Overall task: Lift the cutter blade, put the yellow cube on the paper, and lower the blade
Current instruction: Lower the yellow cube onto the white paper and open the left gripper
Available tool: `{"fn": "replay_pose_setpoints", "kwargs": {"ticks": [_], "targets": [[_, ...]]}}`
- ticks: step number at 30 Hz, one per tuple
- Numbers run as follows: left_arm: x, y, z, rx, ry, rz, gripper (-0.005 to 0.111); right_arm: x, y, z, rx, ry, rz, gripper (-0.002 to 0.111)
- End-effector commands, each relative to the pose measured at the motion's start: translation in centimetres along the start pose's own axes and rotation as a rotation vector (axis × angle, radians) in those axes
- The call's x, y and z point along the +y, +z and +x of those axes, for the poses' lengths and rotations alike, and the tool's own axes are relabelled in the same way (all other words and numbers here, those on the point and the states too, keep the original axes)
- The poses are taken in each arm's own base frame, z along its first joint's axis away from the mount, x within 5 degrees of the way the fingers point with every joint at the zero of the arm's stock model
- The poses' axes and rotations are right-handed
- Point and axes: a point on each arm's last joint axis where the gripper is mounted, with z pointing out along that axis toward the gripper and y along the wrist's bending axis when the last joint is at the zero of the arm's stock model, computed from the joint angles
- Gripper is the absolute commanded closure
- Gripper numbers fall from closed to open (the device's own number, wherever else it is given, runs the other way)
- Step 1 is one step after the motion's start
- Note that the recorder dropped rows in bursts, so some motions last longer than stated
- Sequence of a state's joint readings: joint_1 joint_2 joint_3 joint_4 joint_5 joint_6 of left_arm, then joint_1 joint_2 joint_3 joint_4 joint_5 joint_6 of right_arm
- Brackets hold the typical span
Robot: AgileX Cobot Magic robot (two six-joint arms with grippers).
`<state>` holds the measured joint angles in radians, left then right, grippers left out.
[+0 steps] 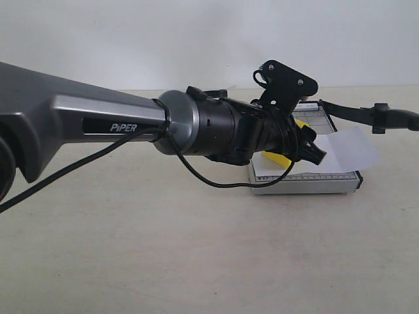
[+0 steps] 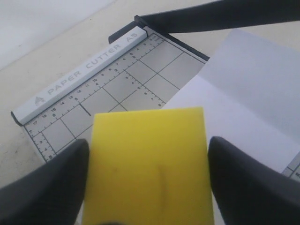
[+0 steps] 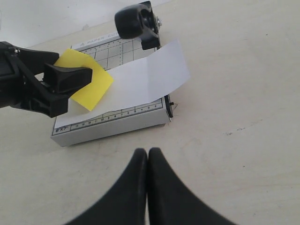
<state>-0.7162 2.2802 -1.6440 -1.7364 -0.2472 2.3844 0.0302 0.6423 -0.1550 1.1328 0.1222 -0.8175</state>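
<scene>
My left gripper (image 1: 296, 140) is shut on the yellow cube (image 2: 147, 159), one finger on each side. It holds the cube (image 3: 91, 84) low over the grey cutter board (image 3: 112, 124), at the end of the white paper (image 3: 145, 77); I cannot tell whether the cube touches the sheet. The paper (image 1: 353, 147) lies across the board and overhangs one side. The cutter blade (image 1: 347, 112) is raised off the board, and its thick handle end (image 3: 136, 21) is up in the air. My right gripper (image 3: 148, 152) is shut on nothing, over bare table short of the board.
The board (image 2: 117, 79) carries a white bar marked PAPER CUTTER A5 (image 2: 84, 70) along one edge. The left arm's grey body (image 1: 98, 121) and its cable (image 1: 216, 180) fill the left half of the exterior view. A pale wall stands behind the beige table (image 1: 196, 248).
</scene>
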Motion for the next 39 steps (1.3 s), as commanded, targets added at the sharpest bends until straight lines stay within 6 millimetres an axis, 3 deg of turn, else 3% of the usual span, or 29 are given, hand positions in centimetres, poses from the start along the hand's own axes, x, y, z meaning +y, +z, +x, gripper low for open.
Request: {"fn": "replay_pose_setpoints", "kwargs": {"ticks": [1, 12, 20, 28, 33, 39], "targets": [[-0.2, 0.1, -0.1, -0.001, -0.016, 0.003, 0.044, 0.0, 0.0, 0.1, -0.003, -0.004, 0.002, 0.108], [0.1, -0.4, -0.7, -0.031, -0.020, 0.011, 0.043, 0.0, 0.0, 0.0, -0.004, -0.004, 0.003, 0.108], [0.4, -0.6, -1.1, -0.047, -0.093, 0.010, 0.020, 0.0, 0.0, 0.0, -0.004, -0.006, 0.003, 0.108], [1.0, -1.0, -1.4, -0.047, -0.127, -0.009, 0.018, 0.0, 0.0, 0.0, -0.004, -0.002, 0.003, 0.108], [3.0, -3.2, -3.0, -0.083, -0.087, -0.061, 0.018, 0.0, 0.0, 0.0, -0.004, -0.004, 0.003, 0.108], [6.7, -7.7, -5.1, -0.128, -0.044, -0.164, 0.018, -0.2, 0.0, -0.1, -0.020, -0.004, 0.021, 0.108]]}}
